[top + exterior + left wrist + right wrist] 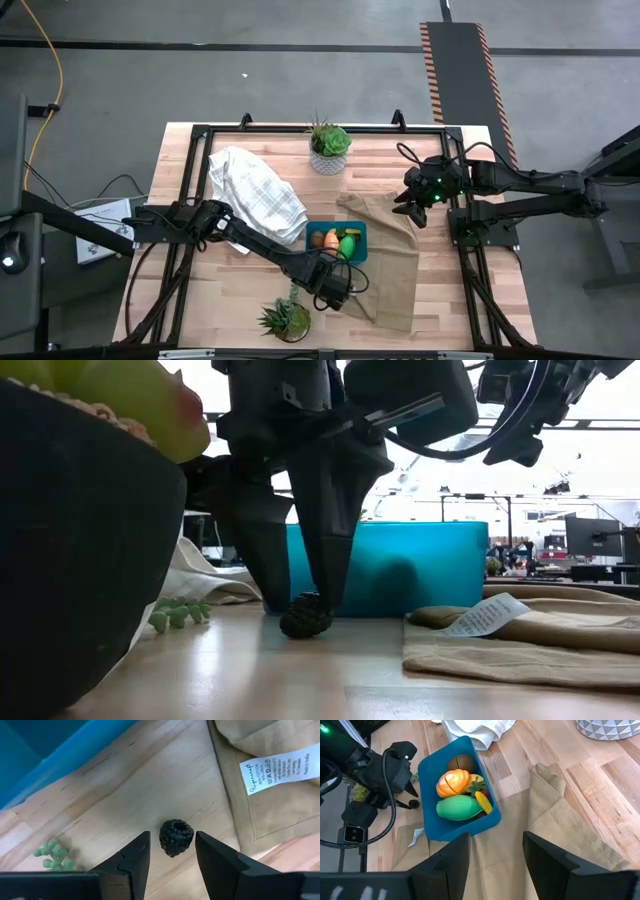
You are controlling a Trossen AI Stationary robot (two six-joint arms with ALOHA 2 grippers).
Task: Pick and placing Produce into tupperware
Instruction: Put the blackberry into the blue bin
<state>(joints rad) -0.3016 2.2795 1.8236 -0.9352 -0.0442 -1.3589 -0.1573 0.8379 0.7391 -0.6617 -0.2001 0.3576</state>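
From above, the left gripper (333, 290) sits just beside the shallow teal-blue plastic tupperware (361, 229), the right gripper (414, 205) over the tan cloth (392, 272). At table level, left fingers (332, 550) straddle a small dark bumpy berry (305, 615), apart. The right wrist shows its fingers (448, 861) apart; an orange piece (453, 782) lies inside

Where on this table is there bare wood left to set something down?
Bare wood: the strip between white cloth and tan cloth beside the upper potted plant. Crowded: around the tupperware, where the left gripper straddles a dark berry.
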